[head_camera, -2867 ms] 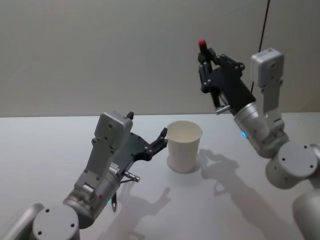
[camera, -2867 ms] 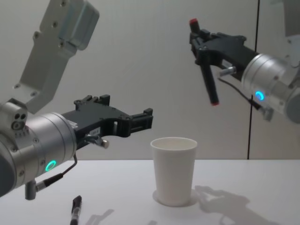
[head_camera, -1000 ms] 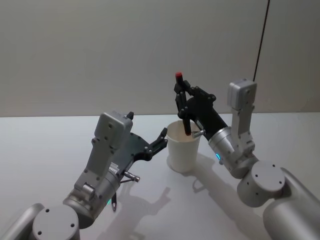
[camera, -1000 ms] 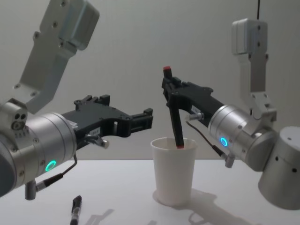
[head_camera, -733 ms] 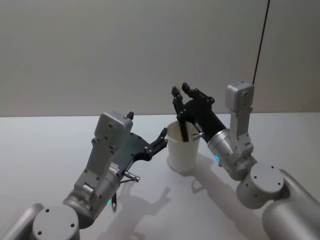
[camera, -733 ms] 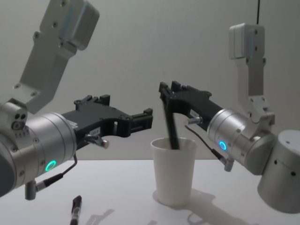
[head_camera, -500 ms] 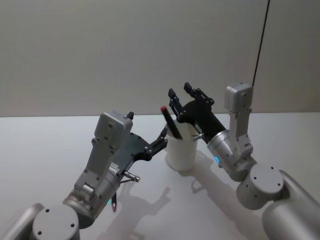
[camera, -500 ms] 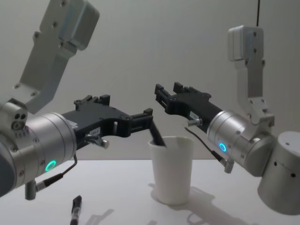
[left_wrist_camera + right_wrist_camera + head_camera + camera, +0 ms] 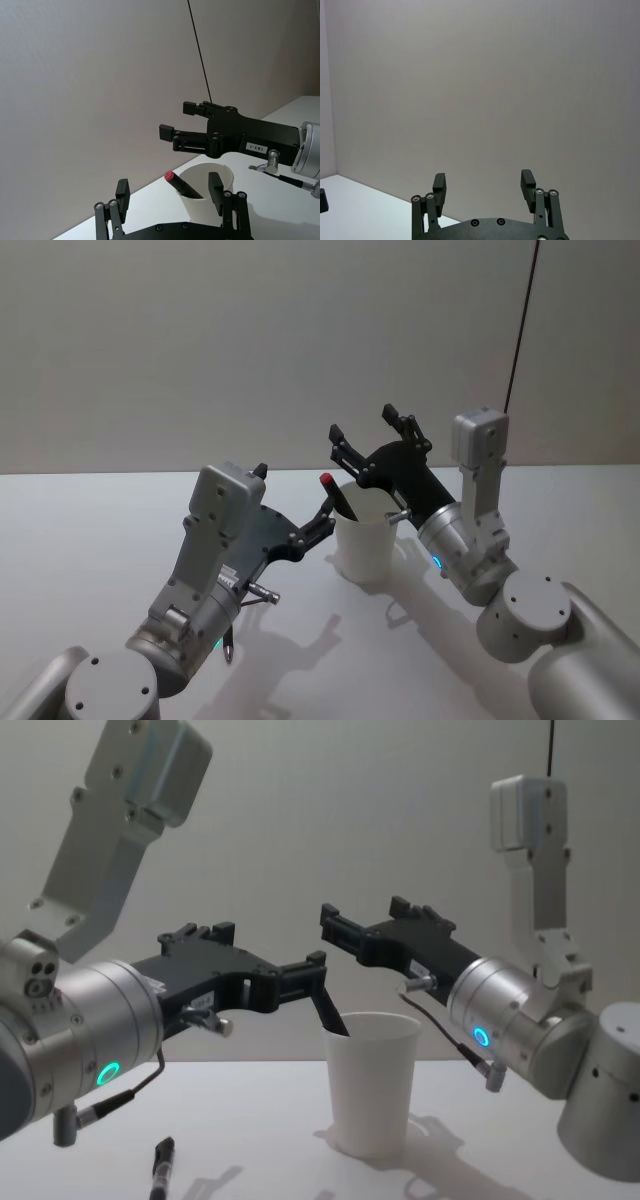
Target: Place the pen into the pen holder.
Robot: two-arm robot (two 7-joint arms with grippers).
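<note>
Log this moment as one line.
pen: in pen holder, leaning | right gripper: open, above pen holder | left gripper: open, beside pen holder

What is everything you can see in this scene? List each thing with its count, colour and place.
pen holder: one, white paper cup, upright on the table between the two arms.
pen: one, black with a red cap, standing in the pen holder, leaning toward the robot's left.
loose pen: one, dark, lying on the table below the left arm.
table: one, white, under everything.
cable: one, black, running down the grey wall behind.
left gripper: one, black, open, level beside the pen holder's rim.
right gripper: one, black, open, above the pen holder.
</note>
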